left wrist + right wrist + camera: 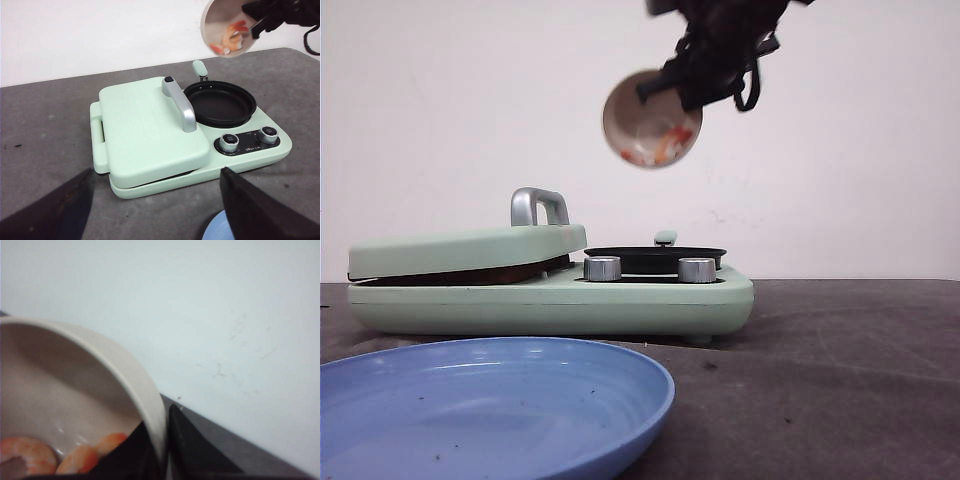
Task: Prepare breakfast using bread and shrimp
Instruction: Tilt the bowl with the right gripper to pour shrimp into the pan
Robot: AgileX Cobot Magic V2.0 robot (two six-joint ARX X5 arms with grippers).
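Note:
My right gripper [665,82] is shut on the rim of a beige bowl [650,118] and holds it high, tipped on its side above the black frying pan [655,257]. Orange-red shrimp [660,148] lie inside the bowl; they also show in the right wrist view as shrimp [75,457] against the bowl wall [135,385], and in the left wrist view as shrimp [232,37]. The pan [220,102] looks bare. The bread is hidden; the green lid [147,122] is down over the griddle side. My left gripper [157,205] hangs open in front of the appliance, holding nothing.
The mint-green breakfast maker [550,295] has a silver handle [538,205] and two knobs [602,268]. A blue plate [490,405] lies in front of it, nearest the camera, its edge [217,231] near my left fingers. A white wall stands behind the dark grey table [850,370].

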